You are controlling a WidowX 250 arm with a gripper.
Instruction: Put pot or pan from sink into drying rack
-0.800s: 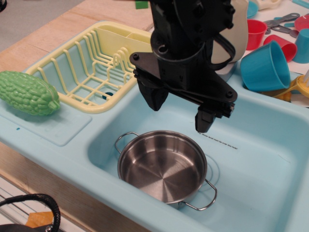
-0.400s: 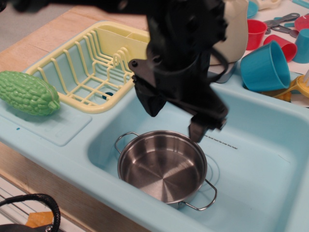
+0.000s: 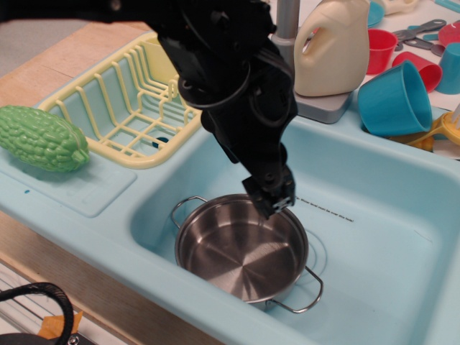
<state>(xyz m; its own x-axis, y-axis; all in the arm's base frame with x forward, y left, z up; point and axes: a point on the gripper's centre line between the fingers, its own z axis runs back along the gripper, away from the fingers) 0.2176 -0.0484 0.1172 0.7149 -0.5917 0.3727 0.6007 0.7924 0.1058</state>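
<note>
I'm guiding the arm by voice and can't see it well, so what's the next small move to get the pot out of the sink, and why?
Probably ease the gripper a little lower onto the far rim of the pot and close there. Its tip sits right at that rim, the pot stands upright in the sink, and nothing shows it gripped yet. The drying rack waits to the left.

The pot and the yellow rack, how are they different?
The pot is shiny steel and round; the drying rack is pale yellow plastic and rectangular. The pot has solid walls; the drying rack is open ribs and slots. The pot sits down in the sink; the drying rack sits beside the basin. Both are empty.
</note>
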